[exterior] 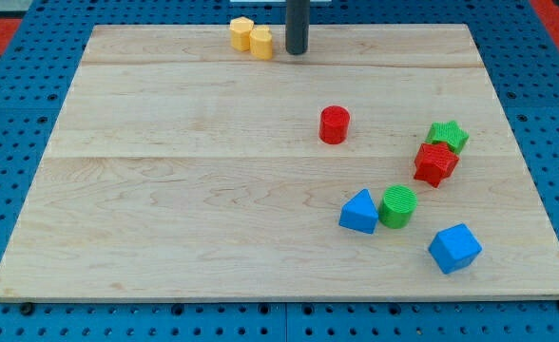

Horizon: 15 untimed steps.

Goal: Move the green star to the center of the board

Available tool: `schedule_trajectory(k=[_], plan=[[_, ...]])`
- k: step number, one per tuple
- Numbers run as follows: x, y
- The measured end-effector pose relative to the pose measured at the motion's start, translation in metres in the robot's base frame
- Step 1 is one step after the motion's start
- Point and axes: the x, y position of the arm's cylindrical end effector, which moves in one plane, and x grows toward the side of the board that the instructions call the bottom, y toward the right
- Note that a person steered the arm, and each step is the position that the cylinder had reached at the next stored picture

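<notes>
The green star (448, 136) lies at the view's right side of the wooden board (165, 190), touching the red star (435, 162) just below it. My tip (298, 51) is at the view's top centre, far up and left of the green star, just right of the yellow blocks (251, 37).
A red cylinder (334, 124) stands right of the board's middle. A blue triangular block (359, 212) touches a green cylinder (397, 206) at the lower right. A blue cube-like block (454, 248) lies near the view's bottom right. A blue pegboard (13, 142) surrounds the board.
</notes>
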Motion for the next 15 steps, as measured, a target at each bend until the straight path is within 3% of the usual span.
schedule_trajectory(k=[1, 2, 3, 4, 6, 7, 8, 9, 11, 12, 14, 15], plan=[[0.051, 0.07], [0.061, 0.142], [0.08, 0.179], [0.143, 0.181], [0.158, 0.228], [0.198, 0.217], [0.177, 0.14], [0.143, 0.106], [0.104, 0.099], [0.093, 0.035], [0.037, 0.04], [0.037, -0.01]])
